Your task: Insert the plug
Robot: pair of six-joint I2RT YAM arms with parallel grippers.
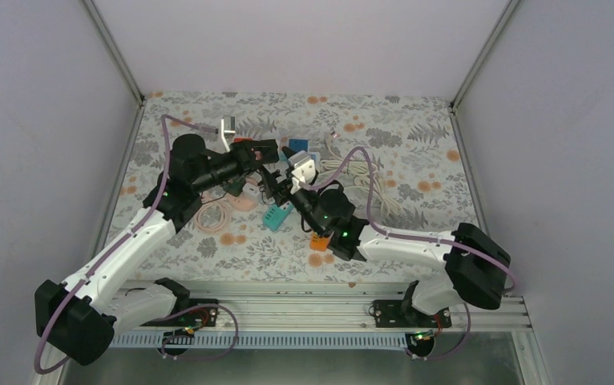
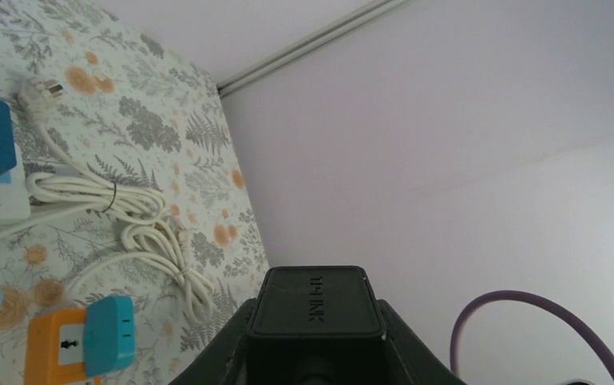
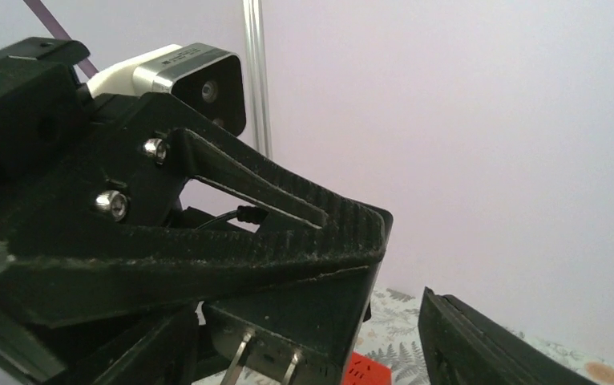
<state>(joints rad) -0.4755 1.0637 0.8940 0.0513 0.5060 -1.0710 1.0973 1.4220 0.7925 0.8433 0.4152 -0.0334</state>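
Pinching black plug (image 2: 313, 301) tight, L gripper (image 1: 265, 151) holds it off table, prongs bare; R gripper (image 1: 278, 183) just beside, jaws spread apart.

A table (image 1: 416, 160) under a flowered cloth fills the middle of the top view. A bundled white cord (image 1: 360, 172) lies right of centre, its plug (image 2: 35, 87) at the upper left of the left wrist view. Left of centre lies a pink coiled cable (image 1: 214, 215), with a teal block (image 1: 276, 216) and an orange block (image 1: 318, 242) near the middle and a blue socket block (image 1: 298, 146) above them
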